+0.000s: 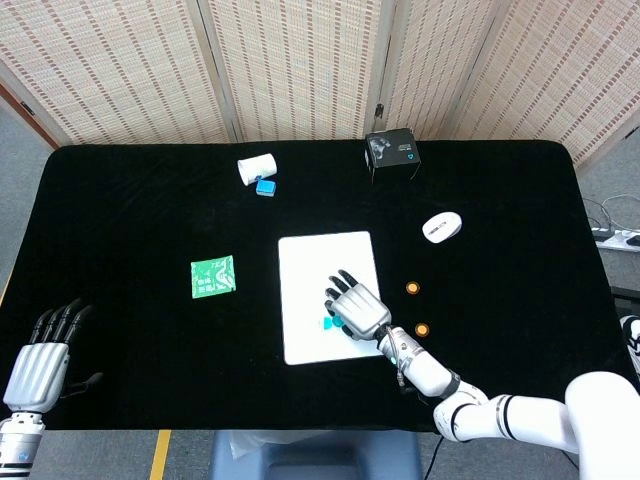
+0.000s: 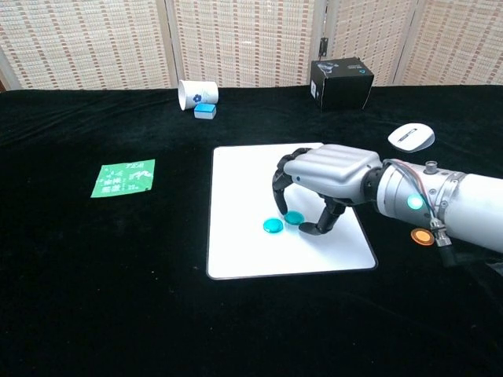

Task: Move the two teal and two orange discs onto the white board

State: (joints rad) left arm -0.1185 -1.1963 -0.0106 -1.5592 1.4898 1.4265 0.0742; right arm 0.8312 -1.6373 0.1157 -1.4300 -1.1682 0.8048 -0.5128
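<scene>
A white board (image 1: 315,260) (image 2: 251,173) lies at the table's middle. One teal disc (image 2: 273,226) (image 1: 325,323) rests on its near half. Just right of that disc, my right hand (image 2: 326,177) (image 1: 355,308) arches over the board, pinching the second teal disc (image 2: 294,217) between its fingers and thumb, low at the surface. Two orange discs (image 1: 413,288) (image 1: 421,328) lie on the black cloth right of the board. In the chest view, only one orange disc (image 2: 423,236) peeks out behind my right wrist. My left hand (image 1: 45,355) hangs open at the near left edge, holding nothing.
A tipped white cup (image 1: 256,167) (image 2: 196,93) and a small blue block (image 1: 265,187) (image 2: 205,111) sit at the back. A black box (image 1: 392,152) (image 2: 341,82) stands at the back right, with a white mouse (image 1: 441,226) (image 2: 411,136) nearer. A green packet (image 1: 213,276) (image 2: 124,177) lies left of the board.
</scene>
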